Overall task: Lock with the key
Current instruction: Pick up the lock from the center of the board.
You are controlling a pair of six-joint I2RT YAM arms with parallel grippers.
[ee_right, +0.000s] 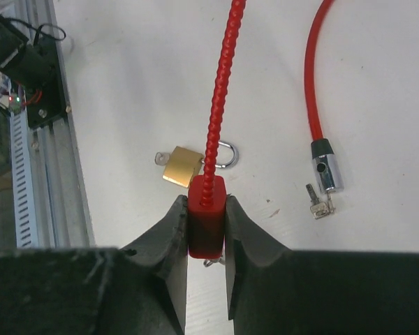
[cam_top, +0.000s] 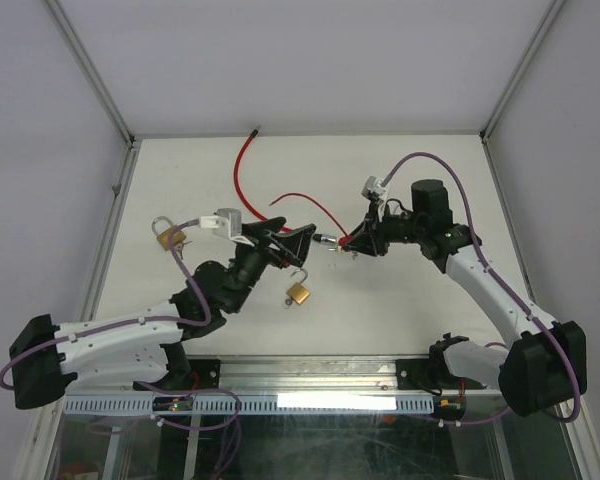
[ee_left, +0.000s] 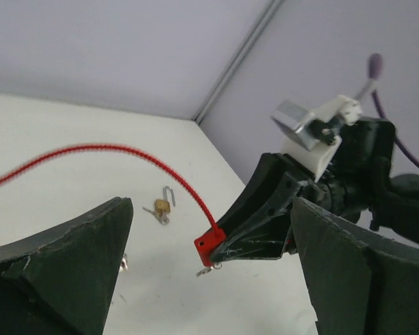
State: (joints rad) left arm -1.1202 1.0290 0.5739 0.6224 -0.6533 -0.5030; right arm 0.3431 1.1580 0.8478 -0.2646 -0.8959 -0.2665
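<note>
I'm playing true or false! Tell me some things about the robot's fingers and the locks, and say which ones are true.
1. The right fingers are squeezing a red block. True.
2. The left fingers are holding the gold padlock. False: they are wide open with nothing between them, and the padlock lies on the table.
3. A silver cable end lies on the table with small keys right beside it. True.
4. The bumpy cord coming out of the red block is green. False: it is red, like the block.
</note>
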